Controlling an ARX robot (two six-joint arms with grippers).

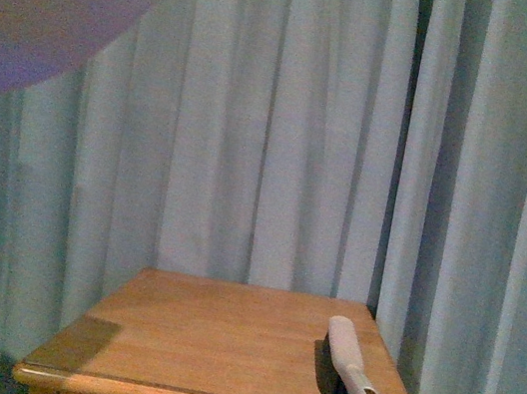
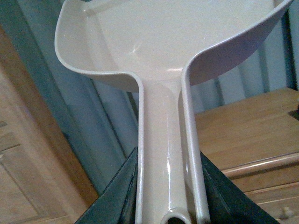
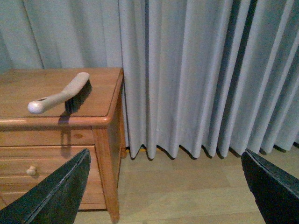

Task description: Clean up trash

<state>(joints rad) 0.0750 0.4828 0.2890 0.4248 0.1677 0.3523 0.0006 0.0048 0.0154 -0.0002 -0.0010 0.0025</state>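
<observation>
The left claw (image 2: pixel 168 154) is clamped shut on the handle of a cream dustpan (image 2: pixel 154 42), its dark fingers (image 2: pixel 119 191) pressing the handle from both sides. In the front view the pan is lifted high, well above and to the left of the brush (image 1: pixel 356 369). The right claw (image 3: pixel 166 158) is spread wide with nothing between its fingers (image 3: pixel 56 193); it hangs lower than the brush and well apart from it, over the wooden floor (image 3: pixel 177 191) off the surface's corner. The brush lies flat on the wooden surface (image 1: pixel 209 340) near its right edge, with its rounded handle end at the front edge and what seem to be dark bristles underneath. Below the brush sits a drawer with a small knob (image 3: pixel 31 171). Behind the brush hangs a pale curtain (image 1: pixel 308 113). Where the trash lies I cannot tell from these views.
</observation>
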